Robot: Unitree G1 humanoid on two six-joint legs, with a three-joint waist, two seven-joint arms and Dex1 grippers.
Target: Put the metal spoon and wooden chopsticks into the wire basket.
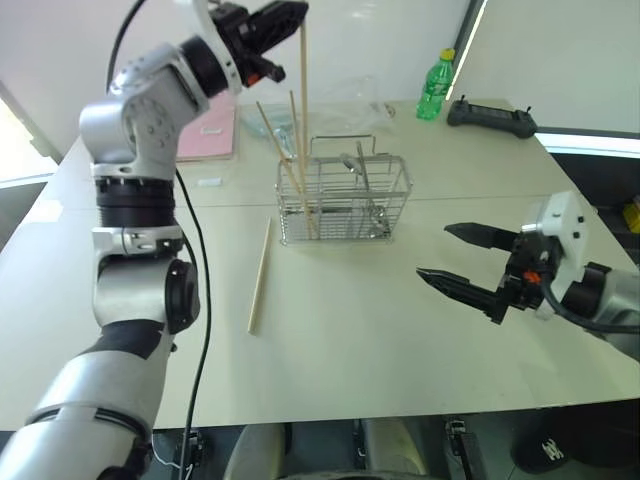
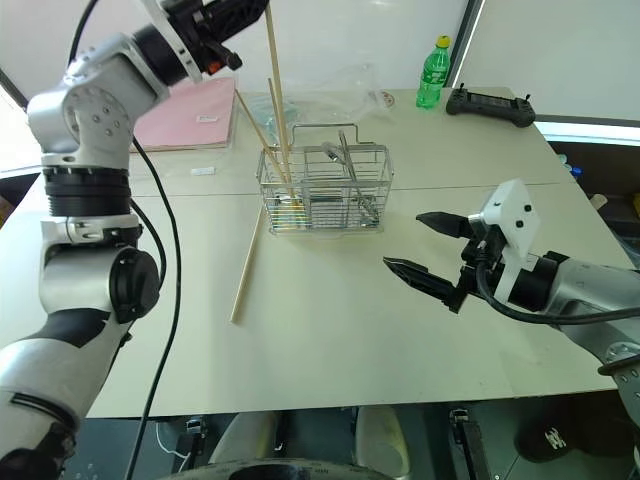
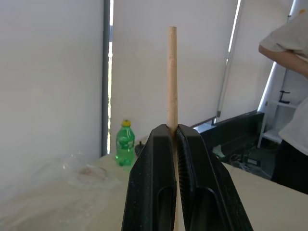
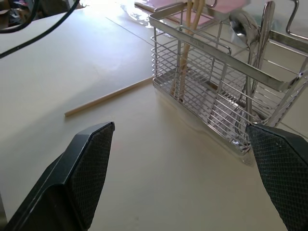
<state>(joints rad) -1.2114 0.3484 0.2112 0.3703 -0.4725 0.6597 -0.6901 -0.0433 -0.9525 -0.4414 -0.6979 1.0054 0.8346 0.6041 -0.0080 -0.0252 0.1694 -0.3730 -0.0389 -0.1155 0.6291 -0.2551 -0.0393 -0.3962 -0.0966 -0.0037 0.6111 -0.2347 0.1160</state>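
The wire basket (image 1: pixel 400 188) stands mid-table with the metal spoon (image 4: pixel 247 28) upright inside it. Two wooden chopsticks (image 1: pixel 284 150) lean in its left end. High above that end, my left gripper (image 1: pixel 283 17) is shut on a third chopstick (image 1: pixel 304 120), which hangs upright with its lower end down inside the basket. The left wrist view has its fingers (image 3: pixel 159 163) clamped around the stick (image 3: pixel 172 72). Another chopstick (image 1: pixel 260 277) lies flat on the table left of the basket. My right gripper (image 1: pixel 455 255) hovers open and empty to the basket's right.
A green bottle (image 1: pixel 436 86) and a black controller (image 1: pixel 490 115) sit at the far right of the table. A pink folder (image 1: pixel 208 135) and a clear plastic bag (image 1: pixel 345 98) lie behind the basket. A person (image 3: pixel 288 72) stands beyond the table.
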